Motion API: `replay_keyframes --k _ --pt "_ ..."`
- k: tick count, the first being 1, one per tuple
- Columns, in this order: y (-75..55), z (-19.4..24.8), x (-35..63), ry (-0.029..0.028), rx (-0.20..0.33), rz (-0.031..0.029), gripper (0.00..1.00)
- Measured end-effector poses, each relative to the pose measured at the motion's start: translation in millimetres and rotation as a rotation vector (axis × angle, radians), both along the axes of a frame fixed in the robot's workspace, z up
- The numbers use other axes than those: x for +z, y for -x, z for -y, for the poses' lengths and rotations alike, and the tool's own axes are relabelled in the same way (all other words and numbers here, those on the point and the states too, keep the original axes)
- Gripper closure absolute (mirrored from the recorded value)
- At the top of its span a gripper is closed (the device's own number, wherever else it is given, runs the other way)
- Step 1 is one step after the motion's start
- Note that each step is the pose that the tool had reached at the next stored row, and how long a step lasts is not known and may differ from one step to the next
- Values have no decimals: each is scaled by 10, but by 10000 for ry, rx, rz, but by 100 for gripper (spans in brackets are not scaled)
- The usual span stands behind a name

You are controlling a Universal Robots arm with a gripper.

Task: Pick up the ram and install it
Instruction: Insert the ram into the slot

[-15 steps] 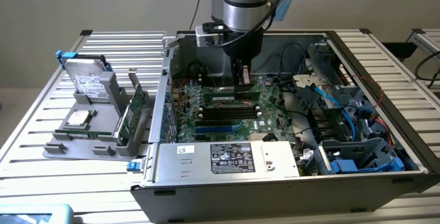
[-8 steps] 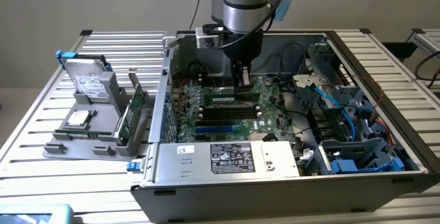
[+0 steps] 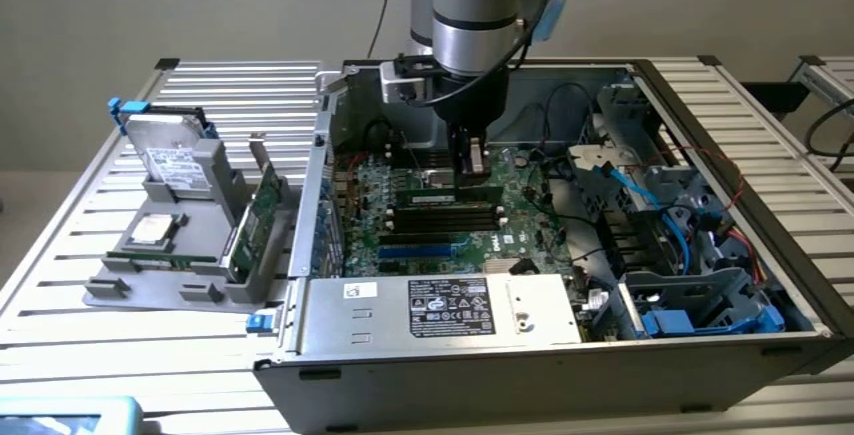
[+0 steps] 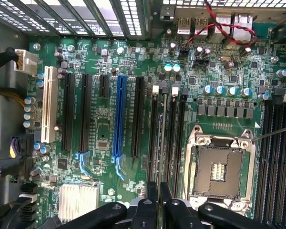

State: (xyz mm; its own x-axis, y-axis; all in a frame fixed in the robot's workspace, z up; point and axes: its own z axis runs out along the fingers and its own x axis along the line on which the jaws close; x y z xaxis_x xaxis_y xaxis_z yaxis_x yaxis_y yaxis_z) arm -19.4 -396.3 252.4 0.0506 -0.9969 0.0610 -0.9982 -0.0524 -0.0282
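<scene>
Jaws: my gripper point(image 3: 467, 177) point(image 4: 158, 192) is nearly pressed together, apparently pinching the ram's top edge.
Ram: the ram point(image 3: 441, 198) point(image 4: 164, 138) stands on edge directly under me, along the slots point(image 3: 441, 221) point(image 4: 174, 138) beside the socket point(image 4: 219, 164). I cannot tell if it is seated.
Risk, offset: if the ram sits between two slots, pushing would bend the board point(image 4: 100, 129).
Risk, tilt: I hold it off its middle, so one end could go in first and jam.
Risk, latches: a shut latch point(image 4: 156, 89) would block that end.
Risk, slip: my hold is thin, and a hard push could slide my fingers point(image 4: 151, 205) down onto the chips.
</scene>
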Motion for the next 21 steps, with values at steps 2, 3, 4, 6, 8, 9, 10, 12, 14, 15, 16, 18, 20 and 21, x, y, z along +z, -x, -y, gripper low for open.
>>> replay_keyframes --k 2,3,4,6,8,9,10,12,14,15,16,18,20,21 --pt "0 3 -13 2 0 0 86" --pt "0 3 -22 9 0 0 86" --pt "0 3 -32 14 0 1 86" --pt "0 4 -53 22 0 1 86" --pt "1 6 -72 32 0 1 86" --pt "3 9 -77 37 0 1 86" --pt "4 12 -81 41 0 1 86" --pt "5 16 -96 49 -1 3 86" --pt "4 17 -121 70 0 3 86" --pt "4 17 -135 84 1 2 86" --pt "4 17 -143 90 1 2 86" --pt "5 18 -146 95 0 1 86" --pt "4 17 -155 88 0 4 86" --pt "4 16 -160 89 0 4 86"
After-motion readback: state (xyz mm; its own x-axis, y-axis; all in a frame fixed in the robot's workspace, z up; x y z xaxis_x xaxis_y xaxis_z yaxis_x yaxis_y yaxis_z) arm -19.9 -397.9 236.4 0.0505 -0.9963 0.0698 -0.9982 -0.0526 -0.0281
